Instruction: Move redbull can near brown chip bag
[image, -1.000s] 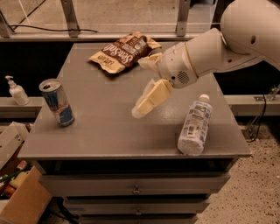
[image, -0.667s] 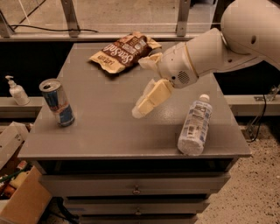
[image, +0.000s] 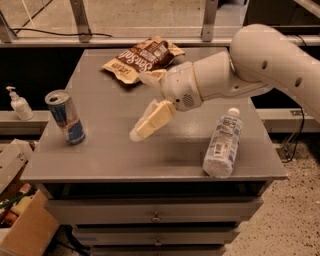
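Observation:
The redbull can stands upright near the left edge of the grey table, blue and silver with an open silver top. The brown chip bag lies flat at the table's back middle, with white lettering. My gripper hangs over the middle of the table, to the right of the can and just in front of the bag. Its cream fingers are spread open and hold nothing. The upper finger is close to the bag's front edge. The gripper is well apart from the can.
A clear plastic bottle with a white label lies on its side near the table's front right corner. A soap dispenser stands on a ledge to the left. A cardboard box sits on the floor at the lower left. Drawers are below the tabletop.
My gripper has moved left and a little lower, toward the can. The can, bag and bottle have not moved.

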